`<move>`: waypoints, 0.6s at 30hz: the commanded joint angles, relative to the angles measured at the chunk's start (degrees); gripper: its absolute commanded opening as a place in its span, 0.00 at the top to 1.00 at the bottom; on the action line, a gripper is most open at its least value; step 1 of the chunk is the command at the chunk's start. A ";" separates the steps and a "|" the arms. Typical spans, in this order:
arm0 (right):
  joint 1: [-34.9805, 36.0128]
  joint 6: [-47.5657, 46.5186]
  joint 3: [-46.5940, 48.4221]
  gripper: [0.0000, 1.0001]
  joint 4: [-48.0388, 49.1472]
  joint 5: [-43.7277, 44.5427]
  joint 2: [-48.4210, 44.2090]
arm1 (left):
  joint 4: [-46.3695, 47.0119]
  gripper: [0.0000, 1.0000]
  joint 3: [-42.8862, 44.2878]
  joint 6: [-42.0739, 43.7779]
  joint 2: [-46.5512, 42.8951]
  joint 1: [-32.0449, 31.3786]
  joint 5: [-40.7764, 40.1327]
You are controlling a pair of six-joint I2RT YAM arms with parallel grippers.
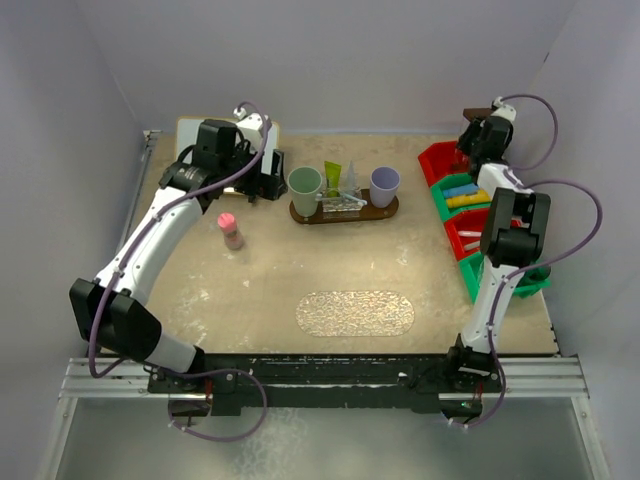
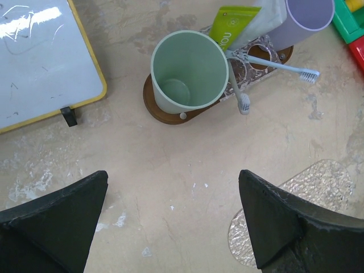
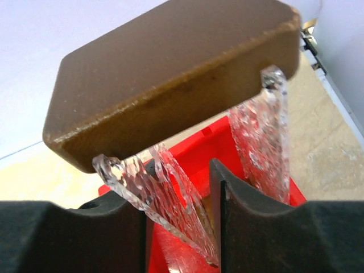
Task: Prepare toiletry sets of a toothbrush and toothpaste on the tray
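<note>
Two arms reach over the far half of the surface (image 1: pixel 260 280). The left arm stretches from its base at the lower left of the top view to the upper left. Its left end effector (image 2: pixel 173 222) points down with fingers spread wide and nothing between them, hovering near the green cup (image 2: pixel 187 71) without touching it. The right arm climbs the right edge to the upper right corner. There the right end effector (image 3: pixel 177 190) is closing on a clear patterned panel of a second rack (image 3: pixel 170 74), whose brown base is tilted above a red bin.

At upper centre of the top view, one brown oval tray (image 2: pixel 161 115) carries one green cup at its left end and one lilac cup (image 1: pixel 384 182) at its right. One clear rack (image 2: pixel 267 50) sits between them, holding two tubes (image 2: pixel 230 23), one green and one pale. Two toothbrushes (image 2: pixel 236 85) lie across the rack, heads toward the open surface.

One whiteboard (image 2: pixel 40 62) lies at the upper left, partly under the left arm. One pink-capped bottle (image 1: pixel 231 230) stands alone, left of the tray. One clear patterned mat (image 1: pixel 355 313) lies near the bottom centre. Four bins (image 1: pixel 465 235), two red and two green, line the right edge beneath the right arm.
</note>
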 commanded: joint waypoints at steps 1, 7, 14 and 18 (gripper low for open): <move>-1.10 -5.01 3.30 0.61 1.09 -6.71 0.23 | 2.96 0.06 2.69 1.20 0.18 1.29 2.67; -1.98 -9.05 0.32 0.82 3.80 -16.12 -0.61 | 2.76 0.06 3.40 1.93 0.81 1.92 3.30; -2.07 -13.07 1.22 0.95 2.39 -17.94 -3.40 | 2.04 0.06 3.12 2.40 0.25 2.10 3.74; -2.07 -11.60 -0.25 0.99 5.81 -16.34 -5.86 | 0.74 0.07 3.25 2.93 -0.73 2.16 3.70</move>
